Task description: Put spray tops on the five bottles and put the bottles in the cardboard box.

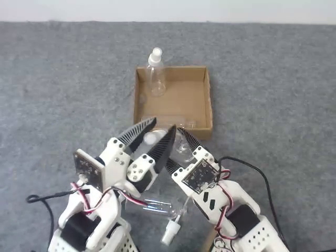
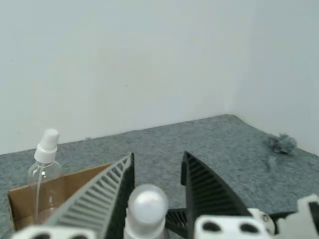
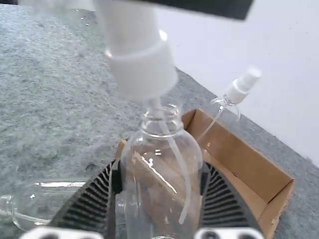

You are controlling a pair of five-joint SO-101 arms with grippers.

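My right gripper (image 3: 157, 199) is shut on a clear bottle (image 3: 159, 164) and holds it upright just in front of the cardboard box (image 1: 207, 94). My left gripper (image 1: 161, 126) is shut on a white spray top (image 1: 151, 138) right above that bottle (image 1: 184, 147). The spray top (image 3: 142, 64) hangs tilted over the open neck, with its thin tube reaching down inside the bottle. Its collar is still above the neck. Its round head (image 2: 146, 205) sits between my dark ribbed left fingers (image 2: 107, 191).
A bottle with a spray top (image 1: 156, 73) stands in the box's far left corner. Something clear lies along the box's near wall (image 1: 173, 122). Another bottle (image 1: 157, 206) and a loose spray top (image 1: 172, 230) lie on the grey carpet between the arm bases.
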